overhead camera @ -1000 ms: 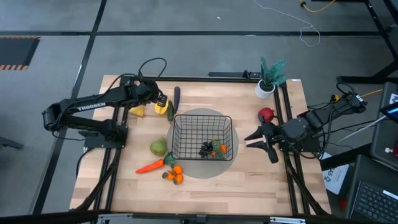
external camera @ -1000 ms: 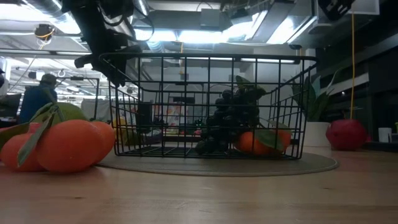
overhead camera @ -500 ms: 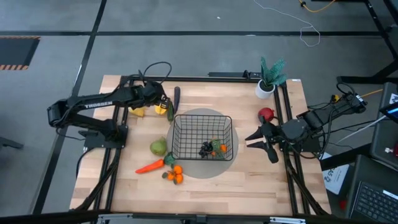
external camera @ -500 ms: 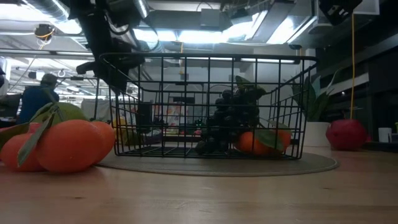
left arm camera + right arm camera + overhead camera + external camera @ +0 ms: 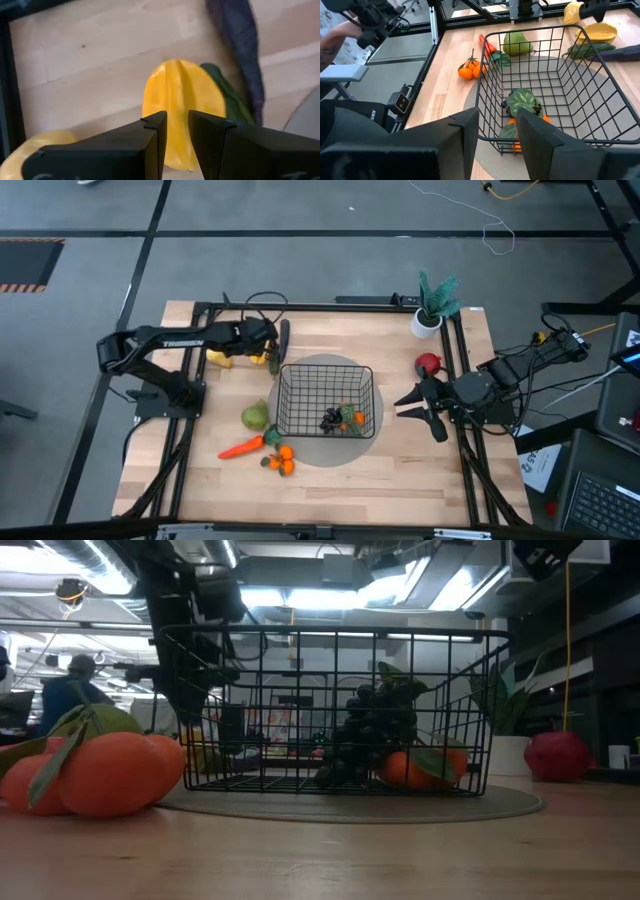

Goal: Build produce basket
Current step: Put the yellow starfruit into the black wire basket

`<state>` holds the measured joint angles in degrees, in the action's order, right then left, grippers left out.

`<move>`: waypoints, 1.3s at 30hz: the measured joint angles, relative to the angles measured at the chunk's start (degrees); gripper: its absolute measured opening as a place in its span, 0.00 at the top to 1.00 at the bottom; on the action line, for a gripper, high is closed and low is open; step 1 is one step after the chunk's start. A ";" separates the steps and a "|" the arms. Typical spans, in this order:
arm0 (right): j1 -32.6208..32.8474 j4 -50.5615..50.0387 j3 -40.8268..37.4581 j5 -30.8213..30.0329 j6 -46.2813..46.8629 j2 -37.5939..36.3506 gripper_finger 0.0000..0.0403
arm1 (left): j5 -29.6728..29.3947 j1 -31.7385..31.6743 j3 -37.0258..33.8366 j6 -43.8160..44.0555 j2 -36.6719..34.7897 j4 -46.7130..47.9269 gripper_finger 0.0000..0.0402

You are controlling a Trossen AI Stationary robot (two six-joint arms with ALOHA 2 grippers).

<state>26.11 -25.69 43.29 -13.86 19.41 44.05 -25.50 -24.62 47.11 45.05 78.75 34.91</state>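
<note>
Behind the basket (image 5: 327, 401) on the bench (image 5: 400, 460), I have the left claw (image 5: 268, 346) over a yellow piece (image 5: 181, 112), fingers narrow with the piece showing between their tips, though I cannot tell if they grip it. Grapes (image 5: 331, 420) and an orange (image 5: 357, 418) lie inside the basket, while my right claw (image 5: 411, 406) waits partly open beside it.

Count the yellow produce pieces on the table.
2: a yellow ridged piece below the left hand, and a yellow piece beside it near the table's far-left edge. Others may be hidden.
</note>
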 joint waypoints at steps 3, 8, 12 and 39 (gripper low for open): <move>0.00 -0.01 0.00 0.01 0.01 0.00 0.69 | 1.53 0.28 0.00 1.84 2.07 -0.19 0.83; 0.00 -0.03 0.00 0.01 0.01 0.02 0.69 | 2.42 0.70 -0.02 2.43 4.68 -0.14 0.83; 0.00 -0.05 0.00 0.01 0.03 0.04 0.69 | 2.35 0.74 0.11 2.43 6.67 -0.19 0.83; 0.00 -0.14 0.00 0.01 0.05 0.09 0.69 | -9.51 3.35 -0.13 -7.13 0.24 -2.70 0.99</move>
<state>26.11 -25.82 43.29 -13.85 19.46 44.14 -35.01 -21.28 46.98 37.92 78.99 32.21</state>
